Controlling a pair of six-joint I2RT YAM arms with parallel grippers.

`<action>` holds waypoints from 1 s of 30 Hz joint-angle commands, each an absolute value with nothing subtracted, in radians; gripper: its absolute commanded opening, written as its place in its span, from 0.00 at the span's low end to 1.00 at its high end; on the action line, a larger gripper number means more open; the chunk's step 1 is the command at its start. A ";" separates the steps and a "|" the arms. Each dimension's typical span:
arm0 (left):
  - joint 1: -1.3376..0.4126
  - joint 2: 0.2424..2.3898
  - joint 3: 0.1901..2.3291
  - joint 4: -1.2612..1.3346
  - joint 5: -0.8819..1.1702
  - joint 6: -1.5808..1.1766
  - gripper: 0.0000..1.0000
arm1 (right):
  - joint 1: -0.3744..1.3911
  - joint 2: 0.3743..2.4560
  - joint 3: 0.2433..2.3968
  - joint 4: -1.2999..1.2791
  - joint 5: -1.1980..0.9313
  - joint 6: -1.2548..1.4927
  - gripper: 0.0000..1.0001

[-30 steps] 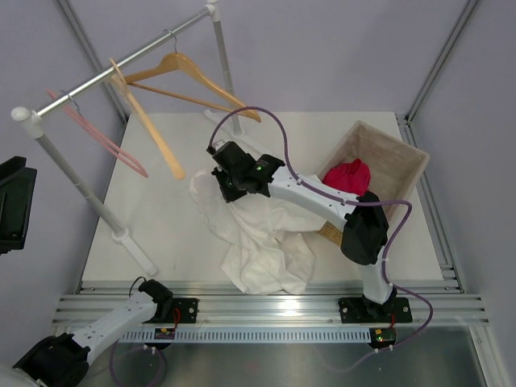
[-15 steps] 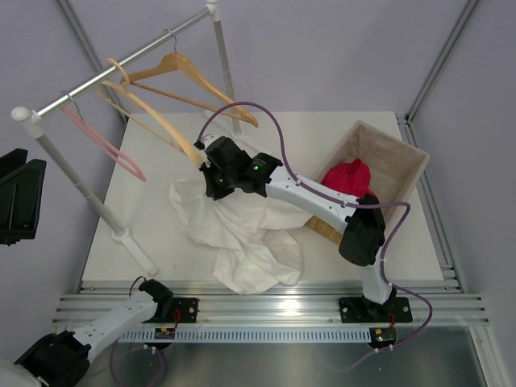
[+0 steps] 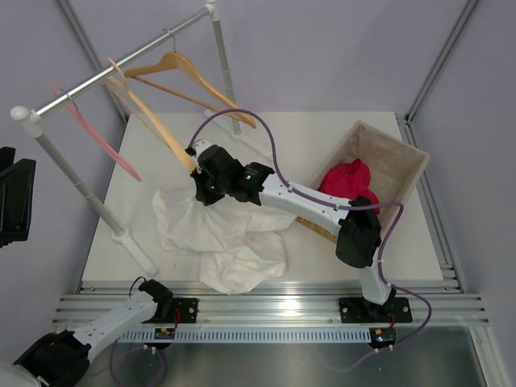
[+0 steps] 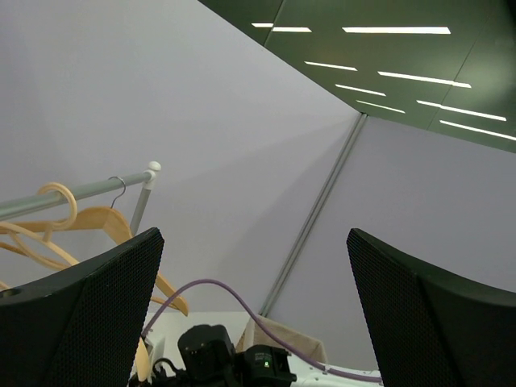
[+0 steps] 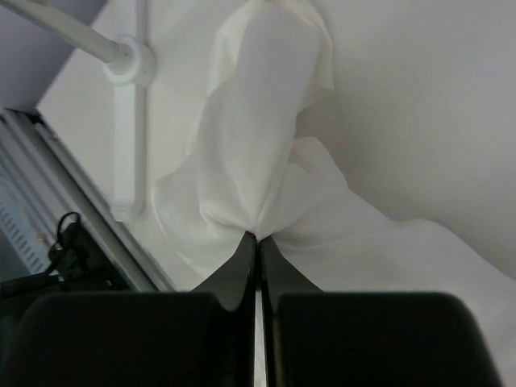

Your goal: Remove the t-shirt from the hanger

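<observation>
1. Right wrist view: your right gripper (image 5: 256, 242) is pinched tight on a fold of the t-shirt (image 5: 258, 153), which lies heaped toward the desk's near-left corner.
2. The top and left wrist views show the hanger (image 3: 153, 122) tip just beside that grip; pull carelessly and cloth could snag there.
3. Your left gripper (image 4: 254, 234) gapes wide, holding nothing.

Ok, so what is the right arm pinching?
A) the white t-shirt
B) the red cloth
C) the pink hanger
A: in the right wrist view, the right end effector is closed on a bunched fold of the t-shirt.
</observation>
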State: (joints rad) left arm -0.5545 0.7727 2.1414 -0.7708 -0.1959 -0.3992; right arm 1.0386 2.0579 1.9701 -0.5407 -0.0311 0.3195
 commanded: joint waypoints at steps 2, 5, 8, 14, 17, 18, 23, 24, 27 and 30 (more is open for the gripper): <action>-0.557 0.793 2.151 -0.739 -0.202 -0.370 0.99 | 1.042 1.919 1.783 -0.416 0.159 0.351 0.00; -0.557 0.793 2.141 -0.742 -0.198 -0.373 0.99 | 1.029 1.917 1.764 -0.445 0.247 0.353 0.00; -0.557 0.795 2.141 -0.742 -0.193 -0.377 0.99 | 1.023 1.939 1.759 -0.443 0.217 0.339 0.00; -0.557 0.793 2.138 -0.747 -0.190 -0.377 0.99 | 1.023 2.026 1.747 -0.336 -0.089 0.402 0.00; -0.557 0.792 2.141 -0.758 -0.190 -0.370 0.99 | 1.054 2.077 1.790 -0.340 -0.112 0.427 0.00; -0.558 0.792 2.141 -0.758 -0.192 -0.368 0.99 | 1.061 2.085 1.802 -0.347 -0.112 0.426 0.00; -0.557 0.785 2.144 -0.765 -0.199 -0.353 0.99 | 1.062 2.072 1.775 -0.321 -0.084 0.442 0.00; -0.557 0.784 2.143 -0.765 -0.201 -0.347 0.99 | 1.062 2.071 1.773 -0.321 -0.084 0.436 0.00; -0.557 0.790 2.144 -0.764 -0.201 -0.337 0.99 | 1.062 2.075 1.792 -0.359 -0.071 0.417 0.00; -0.557 0.798 2.143 -0.759 -0.192 -0.331 0.99 | 1.060 2.086 1.819 -0.429 0.053 0.416 0.00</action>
State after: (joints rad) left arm -0.5545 0.7727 2.1399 -0.7700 -0.1955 -0.3618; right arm 1.0519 2.0926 1.7679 -0.3946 -0.0586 0.4183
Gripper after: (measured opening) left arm 0.987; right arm 0.011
